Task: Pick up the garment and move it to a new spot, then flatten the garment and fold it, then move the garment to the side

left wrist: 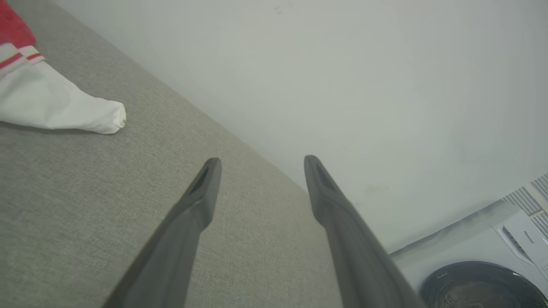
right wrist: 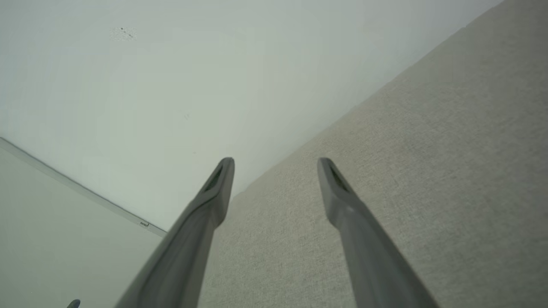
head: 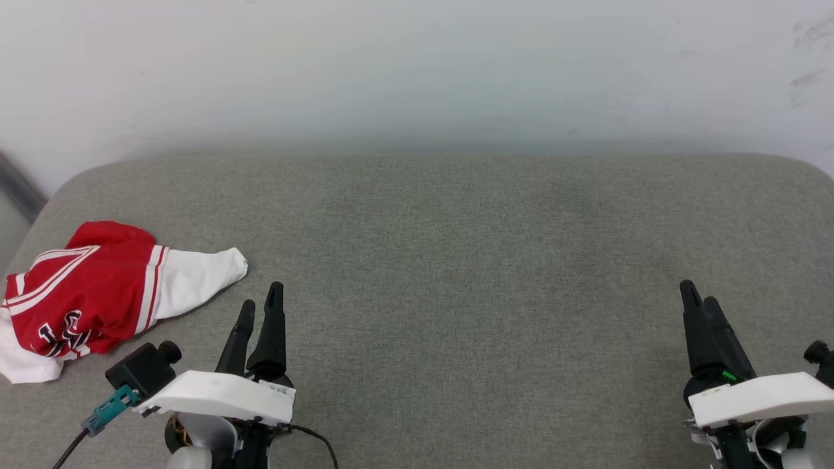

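Note:
The garment (head: 98,296) is a red jersey with white sleeves and striped trim, lying crumpled at the left edge of the grey cushioned surface (head: 456,260). One white sleeve (left wrist: 60,102) points toward the middle. My left gripper (head: 260,299) hovers open just right of that sleeve, holding nothing; its fingers (left wrist: 205,188) stand well apart in the left wrist view. My right gripper (head: 697,296) is open over the right part of the surface, far from the garment, with its spread fingers (right wrist: 334,192) empty.
A pale wall (head: 417,71) runs behind the surface, whose back corners are rounded. A white washing machine (left wrist: 483,273) stands beyond the surface's far edge in the left wrist view. Pale floor (right wrist: 64,239) lies off the left end.

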### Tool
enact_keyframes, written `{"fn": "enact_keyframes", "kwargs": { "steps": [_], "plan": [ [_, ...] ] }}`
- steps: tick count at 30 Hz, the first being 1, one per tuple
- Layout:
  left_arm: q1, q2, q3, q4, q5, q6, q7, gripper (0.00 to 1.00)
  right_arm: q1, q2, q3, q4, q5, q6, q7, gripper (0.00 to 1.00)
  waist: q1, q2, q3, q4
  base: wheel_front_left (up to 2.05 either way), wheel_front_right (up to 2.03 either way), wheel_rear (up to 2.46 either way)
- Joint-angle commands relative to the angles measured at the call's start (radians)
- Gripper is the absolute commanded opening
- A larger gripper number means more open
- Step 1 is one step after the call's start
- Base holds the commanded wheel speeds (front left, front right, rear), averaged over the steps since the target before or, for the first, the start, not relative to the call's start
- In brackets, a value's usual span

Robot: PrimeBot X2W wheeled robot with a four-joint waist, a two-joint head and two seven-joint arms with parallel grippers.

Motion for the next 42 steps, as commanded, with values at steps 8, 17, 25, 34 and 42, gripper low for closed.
{"fn": "enact_keyframes", "kwargs": {
  "steps": [8,17,25,34,42],
  "plan": [
    [-0.019,0.004,-0.011,-0.022,0.168,0.014,-0.033,1.00,-0.010,0.003,0.004,-0.037,-0.166,0.000,0.005,1.00,0.0000,0.0000,0.001,0.001,0.00,0.00,0.00],
    [-0.013,0.014,-0.024,-0.013,0.300,0.026,-0.059,1.00,0.001,0.008,0.002,-0.058,-0.302,0.000,0.015,1.00,0.0000,0.0000,0.000,0.001,0.00,0.00,0.00],
    [-0.013,0.019,-0.030,-0.004,0.392,0.037,-0.081,1.00,0.001,0.010,0.011,-0.072,-0.406,0.000,0.014,1.00,0.0000,0.0000,0.002,-0.003,0.00,0.00,0.00],
    [-0.017,0.022,-0.035,0.008,0.485,0.049,-0.103,1.00,0.009,0.009,0.013,-0.087,-0.507,0.000,0.019,1.00,0.0000,0.0000,0.001,0.002,0.00,0.00,0.00],
    [-0.018,0.025,-0.040,0.016,0.552,0.055,-0.119,1.00,0.008,0.013,0.009,-0.098,-0.583,0.000,0.019,1.00,0.0000,0.0000,0.002,0.002,0.00,0.00,0.00]
  ]
}}
